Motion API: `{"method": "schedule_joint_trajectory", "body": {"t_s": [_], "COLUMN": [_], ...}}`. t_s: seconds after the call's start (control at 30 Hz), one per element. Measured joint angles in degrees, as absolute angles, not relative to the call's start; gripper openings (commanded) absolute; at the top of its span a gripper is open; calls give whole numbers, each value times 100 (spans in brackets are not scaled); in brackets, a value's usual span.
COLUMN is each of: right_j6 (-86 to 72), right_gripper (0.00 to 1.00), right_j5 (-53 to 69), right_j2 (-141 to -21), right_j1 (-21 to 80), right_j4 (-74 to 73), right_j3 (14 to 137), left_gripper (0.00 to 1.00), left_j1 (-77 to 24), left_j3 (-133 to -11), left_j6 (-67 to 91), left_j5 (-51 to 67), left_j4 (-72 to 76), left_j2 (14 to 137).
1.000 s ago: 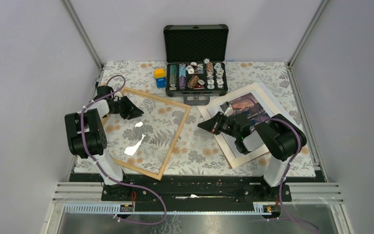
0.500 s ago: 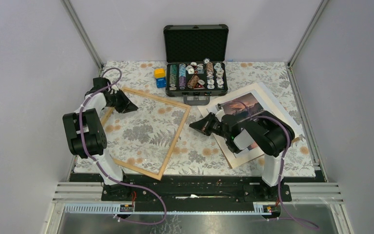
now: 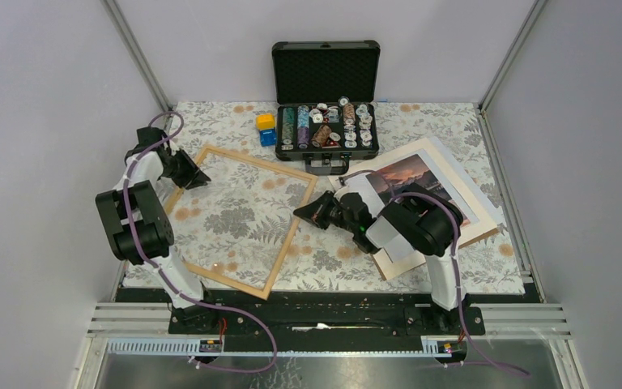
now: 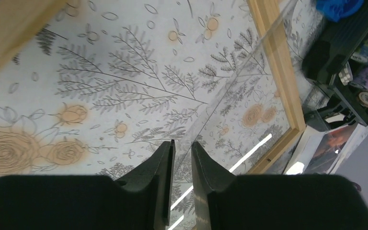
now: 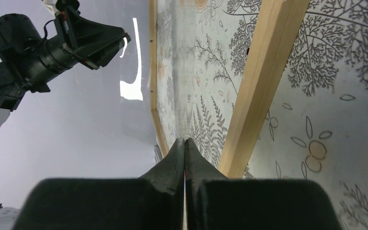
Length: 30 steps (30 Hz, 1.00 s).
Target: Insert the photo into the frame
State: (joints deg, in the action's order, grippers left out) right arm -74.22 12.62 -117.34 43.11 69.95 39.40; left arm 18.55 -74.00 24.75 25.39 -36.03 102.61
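From the top view, the frame (image 3: 296,223) lies flat on the flowered cloth (image 3: 332,251), in front of the black case (image 3: 324,73) and off toward its left. The photo (image 3: 409,170) lies in front of the case's right end, picture side up, resting on a tan sheet (image 3: 486,231). It sits outside the frame, and your right arm crosses over it. Your right gripper (image 3: 301,212) sits in front of the case, just beside the frame's right rail and between the frame and the photo. Your left gripper (image 3: 198,177) is well to the left of the case, over the frame's far left corner and well apart from the photo.

In the left wrist view, your left gripper (image 4: 182,143) has its fingers a narrow slit apart. The edge of a clear sheet (image 4: 225,91) runs down toward that slit, but you cannot tell whether it is pinched. The frame's rail (image 4: 279,72) runs beyond the tips. The case (image 4: 333,45) is at the right edge, with a corner of the photo (image 4: 333,143) below it.

In the right wrist view, your right gripper (image 5: 185,141) has its fingers pressed fully together. You cannot tell whether anything thin sits between them. The frame's rail (image 5: 262,76) passes just beside the tips on their right. The clear sheet (image 5: 134,91) spreads glossy to their left. The photo is out of sight in this view.
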Motion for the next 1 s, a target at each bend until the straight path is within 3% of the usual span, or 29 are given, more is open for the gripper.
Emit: {"method": "schedule_joint_trajectory", "body": {"t_s": [0.4,1.0], "right_j6": [-7498,-7651], "right_gripper": [0,0], "right_j5": [1046,368], "right_j2": [-12210,-12213], "right_j1": [4576,5035], "right_j4": [6436,5933], "right_j3": [4757,4899], "left_gripper": [25,26], "left_j1": [2268,2346], "left_j3": [-7651,-7651], "left_j6": [2438,2408], "left_j5": [2222,1885], "left_j4": [-3592,-3492], "left_j2": [10608,10615]}}
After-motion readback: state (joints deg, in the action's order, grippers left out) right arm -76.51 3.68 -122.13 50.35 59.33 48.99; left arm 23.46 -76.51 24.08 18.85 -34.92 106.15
